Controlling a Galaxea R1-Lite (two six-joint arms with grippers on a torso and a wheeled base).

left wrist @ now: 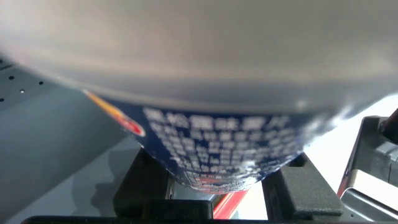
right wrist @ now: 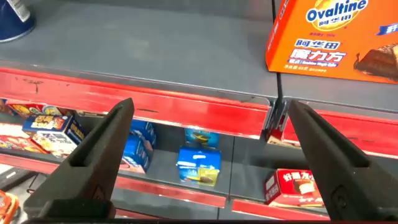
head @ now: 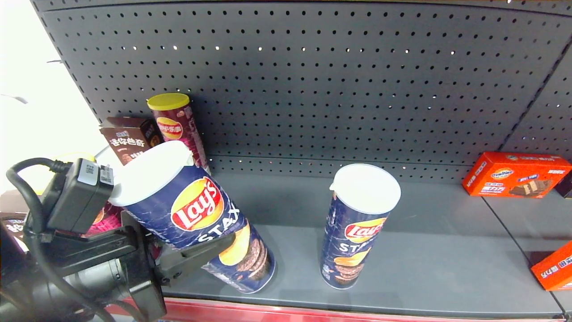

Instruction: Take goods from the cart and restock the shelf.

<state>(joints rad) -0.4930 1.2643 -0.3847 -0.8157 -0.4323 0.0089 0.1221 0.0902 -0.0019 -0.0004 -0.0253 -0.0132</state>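
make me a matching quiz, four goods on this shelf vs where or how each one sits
Things:
1. left blue can
2. right blue can
3. yellow-lidded can
4. orange box

Places or states:
A. upright, standing free
B. lying flat, far right
C. tilted, gripped by the left tool
D. at the back, beside a brown box

Pairs: 1-C, 2-A, 3-D, 4-B
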